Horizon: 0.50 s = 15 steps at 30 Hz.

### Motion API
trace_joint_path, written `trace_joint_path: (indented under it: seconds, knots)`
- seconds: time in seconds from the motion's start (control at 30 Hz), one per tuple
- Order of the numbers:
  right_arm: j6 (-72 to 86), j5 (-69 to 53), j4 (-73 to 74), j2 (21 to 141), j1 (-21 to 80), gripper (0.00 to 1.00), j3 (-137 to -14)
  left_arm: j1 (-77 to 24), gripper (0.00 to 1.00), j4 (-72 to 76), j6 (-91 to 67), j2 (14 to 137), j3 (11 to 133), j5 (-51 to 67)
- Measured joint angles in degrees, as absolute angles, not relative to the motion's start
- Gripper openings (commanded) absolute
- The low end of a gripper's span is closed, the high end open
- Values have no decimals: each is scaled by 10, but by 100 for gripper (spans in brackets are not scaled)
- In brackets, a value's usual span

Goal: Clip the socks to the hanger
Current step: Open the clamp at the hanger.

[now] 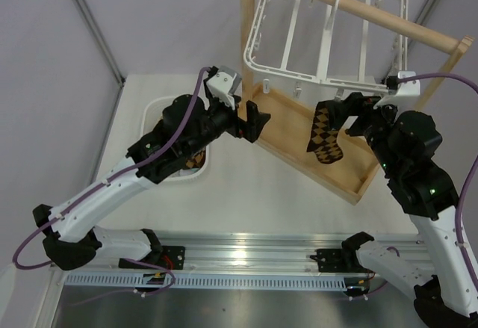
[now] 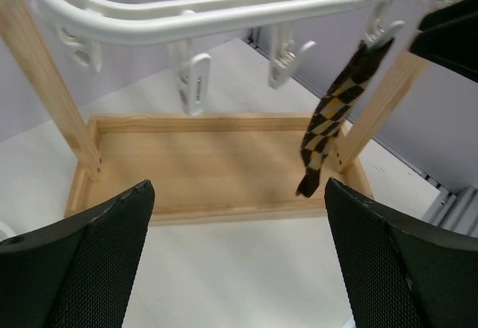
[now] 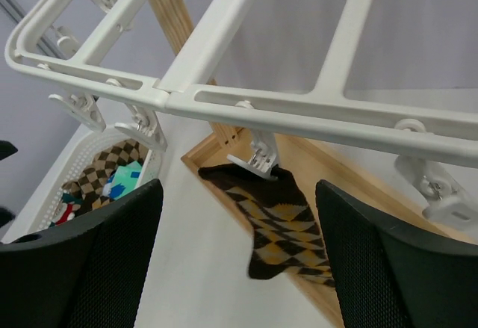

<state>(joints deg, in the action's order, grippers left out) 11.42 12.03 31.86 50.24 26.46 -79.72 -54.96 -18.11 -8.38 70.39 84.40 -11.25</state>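
Observation:
A brown-and-tan argyle sock (image 1: 326, 138) hangs from a clip (image 3: 258, 156) on the front rail of the white hanger (image 1: 328, 36). The same sock (image 3: 282, 223) dangles over the wooden tray. My right gripper (image 1: 345, 115) is open just beside and behind it, and its fingers (image 3: 89, 261) frame the sock without touching it. My left gripper (image 1: 258, 122) is open and empty at the tray's left end, facing the sock (image 2: 336, 111) and several free clips (image 2: 193, 81). More socks (image 3: 104, 175) lie in the white basket.
The hanger hangs from a light wooden stand whose rod (image 1: 358, 7) runs above a tray base (image 2: 216, 164). The white mesh basket (image 1: 153, 111) sits left of the tray, mostly hidden under my left arm. A wooden post (image 1: 89, 22) rises at the back left.

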Motion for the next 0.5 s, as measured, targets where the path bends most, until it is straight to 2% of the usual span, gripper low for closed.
trace_joint_path:
  seconds: [0.23,0.5]
  knots:
    - [115,125,320,476,265,87,-798,-495,91,-139,-68,717,844,-121]
    - [102,126,326,469,265,88,-805,-493,86,-61,-14,772,846,-117]
